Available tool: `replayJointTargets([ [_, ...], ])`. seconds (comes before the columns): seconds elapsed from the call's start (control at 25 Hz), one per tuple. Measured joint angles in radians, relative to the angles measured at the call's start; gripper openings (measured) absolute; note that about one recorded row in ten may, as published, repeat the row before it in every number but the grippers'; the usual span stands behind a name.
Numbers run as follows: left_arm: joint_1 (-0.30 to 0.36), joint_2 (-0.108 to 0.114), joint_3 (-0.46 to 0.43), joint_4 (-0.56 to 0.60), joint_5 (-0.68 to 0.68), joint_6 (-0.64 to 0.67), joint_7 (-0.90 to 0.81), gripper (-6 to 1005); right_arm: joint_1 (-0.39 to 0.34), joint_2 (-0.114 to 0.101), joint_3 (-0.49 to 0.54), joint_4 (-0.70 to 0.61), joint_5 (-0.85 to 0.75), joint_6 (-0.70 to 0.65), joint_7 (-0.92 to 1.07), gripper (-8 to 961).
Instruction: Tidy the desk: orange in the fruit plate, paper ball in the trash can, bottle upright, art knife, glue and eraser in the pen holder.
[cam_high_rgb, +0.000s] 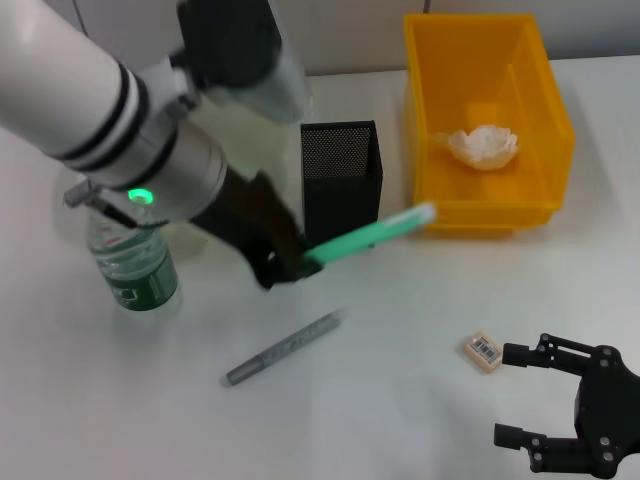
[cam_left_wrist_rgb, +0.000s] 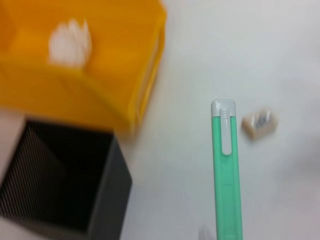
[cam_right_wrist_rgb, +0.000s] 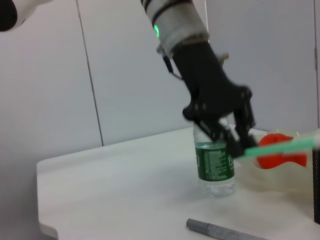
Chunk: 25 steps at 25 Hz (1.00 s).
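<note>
While my left pincer (cam_high_rgb: 285, 262) grips the slim green plastic art knife (cam_high_rgb: 372, 235) just beside the black mesh pen holder (cam_high_rgb: 342, 185), crumpled white paper ball (cam_high_rgb: 483, 145) sits binned, clear bottle (cam_high_rgb: 130, 262) upright. Cream eraser (cam_high_rgb: 483, 352), grey glue stick (cam_high_rgb: 283, 348) remain on the worktop; right pincer (cam_high_rgb: 520, 395) wide.

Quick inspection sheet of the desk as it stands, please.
Surface: white desk.
Job's things: paper ball in yellow trash can; bottle upright; orange in fruit plate; eraser on desk; grey pen-like stick on desk; black pen holder.
Clutter: nothing seen.
Grippers: left hand holds green art knife near the holder; right hand open by eraser.
Cables: nothing seen.
Surroundings: pale wall panels.
</note>
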<state>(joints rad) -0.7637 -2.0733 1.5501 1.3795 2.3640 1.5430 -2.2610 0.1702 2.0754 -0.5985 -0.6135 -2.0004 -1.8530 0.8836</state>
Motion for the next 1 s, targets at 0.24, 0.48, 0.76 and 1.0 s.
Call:
replayJointTargets([
  [0.24,0.075,0.0,-0.039,0.089,-0.184,-0.143,0.054,197,0.0,0.0,0.001,0.0,0.0,0.0,0.0,816],
  [0.48,0.171,-0.001,0.051,0.109,-0.294,-0.45,0.095,200,0.0,0.0,0.004,0.001,0.0,-0.002,0.001,816],
  [0.76,0.257,-0.002,0.193,0.101,-0.397,-0.739,0.192,203,0.001,0.0,0.003,0.002,0.0,-0.002,0.001,817],
  [1.0,0.31,-0.003,0.339,0.094,-0.424,-0.96,0.196,205,0.002,0.0,0.003,0.002,0.0,-0.002,0.001,817],
])
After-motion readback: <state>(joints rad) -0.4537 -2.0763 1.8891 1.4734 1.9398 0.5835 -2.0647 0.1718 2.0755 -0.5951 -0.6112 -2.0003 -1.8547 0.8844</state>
